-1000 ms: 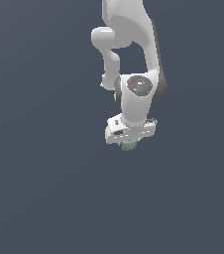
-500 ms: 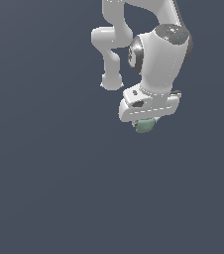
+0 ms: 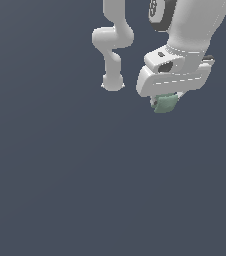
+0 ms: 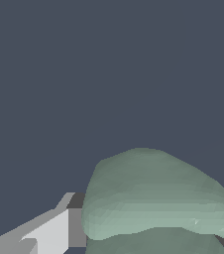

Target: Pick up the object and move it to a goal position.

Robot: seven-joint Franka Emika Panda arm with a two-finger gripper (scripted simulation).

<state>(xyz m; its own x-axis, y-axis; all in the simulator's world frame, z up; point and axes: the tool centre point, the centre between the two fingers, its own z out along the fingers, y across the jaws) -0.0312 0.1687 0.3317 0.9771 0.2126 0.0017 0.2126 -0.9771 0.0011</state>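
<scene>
A small pale sage-green object [image 3: 165,104] pokes out below my white gripper [image 3: 166,102] in the upper right of the exterior view. The gripper is shut on it and most of the lump sits between the fingers, well above the dark grey floor. In the wrist view the object [image 4: 158,203] fills the near field, with one grey fingertip [image 4: 59,229] pressed against its side; the other finger is almost wholly hidden behind it.
The arm's white links and base [image 3: 112,82] stand behind the gripper in the exterior view. A flat dark grey surface [image 3: 60,190] fills everything else.
The gripper has carried the object upward and toward the exterior view's right, and it looms larger now. Its hold on the object is unchanged.
</scene>
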